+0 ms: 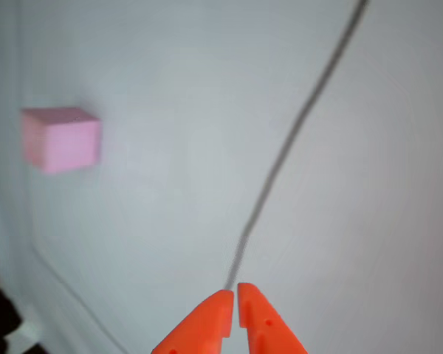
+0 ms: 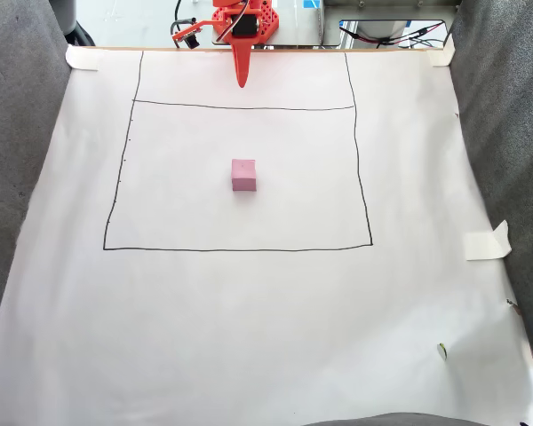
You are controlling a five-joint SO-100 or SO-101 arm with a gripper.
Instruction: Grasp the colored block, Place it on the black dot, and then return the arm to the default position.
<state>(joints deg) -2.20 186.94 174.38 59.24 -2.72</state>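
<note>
Orange fingers: your gripper [image 1: 232, 295] sits at the bottom edge of the other view, tips pressed nearly together with a thin slit between them, pinching nothing.
Arm in the fixed view: you see the gripper [image 2: 241, 82] tucked at the top edge of the white paper sheet [image 2: 249, 337], pointing down toward the drawn rectangle [image 2: 240, 248].
Block: the pink cube [image 2: 243, 175] rests near the middle of that rectangle, well apart from your fingers; in the other view the cube [image 1: 61, 139] is off to the upper left, blurred.
Black dot: you cannot pick it out in either view; it may lie under the cube, so the placing may already be done. That is a judgement.
Risk, wrong step: if it is not placed, you reach with closed fingers and knock the light foam cube sideways instead of straddling it.
Risk, line confusion: the thin dark line [image 1: 295, 133] running away from your fingertips could be mistaken for the target; it is no dot.
Risk, paper: dragging the tips low could wrinkle the taped sheet and shift the cube.
</note>
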